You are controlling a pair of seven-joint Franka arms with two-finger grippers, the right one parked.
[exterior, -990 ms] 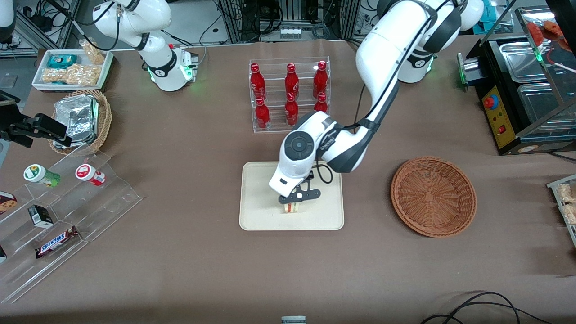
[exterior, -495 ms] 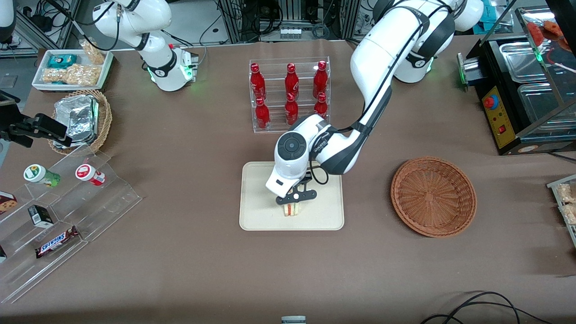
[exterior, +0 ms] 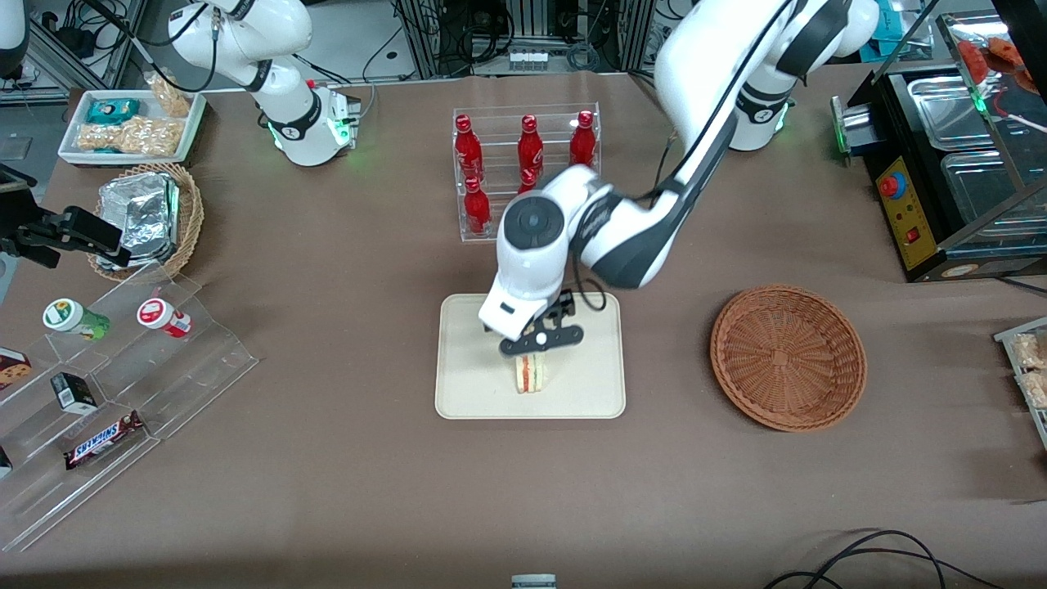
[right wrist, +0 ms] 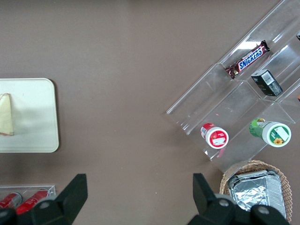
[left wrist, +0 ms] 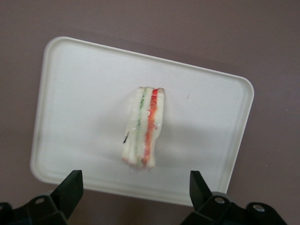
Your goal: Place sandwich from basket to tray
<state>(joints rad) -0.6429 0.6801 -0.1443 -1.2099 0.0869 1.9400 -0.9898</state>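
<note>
The sandwich (exterior: 532, 374) is seen standing on its edge on the cream tray (exterior: 466, 393), in the lower middle of the front frame, with its red and green filling lines shown clearly from the wrist (left wrist: 144, 126). The gripper (exterior: 540, 342) is rising well above it, its fingers (left wrist: 69, 188) spread wide and nothing grasped between them. The wicker basket (exterior: 787, 357), at centre right of the frame, is left empty. The placing step is judged done; what is under way now is a clear lift away without the sandwich being toppled
</note>
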